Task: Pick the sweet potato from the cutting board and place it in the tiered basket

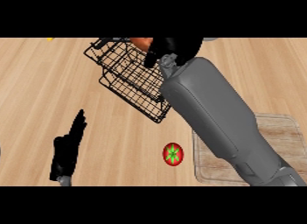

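Two hands are in play for us: our right hand point(172, 49) is stretched out over the top of the black wire tiered basket point(127, 76), fingers point(150, 59) curled round the orange sweet potato point(141, 42), which peeks out at the basket's far rim, mostly hidden by the hand. Our left hand point(66, 148) rests low at the left on the wooden surface point(46, 87), fingers straight and pressed together, holding nothing. Behind the grey right forearm lies the cutting board point(284, 135), with a red-and-green tomato point(172, 153) just beside its left edge.
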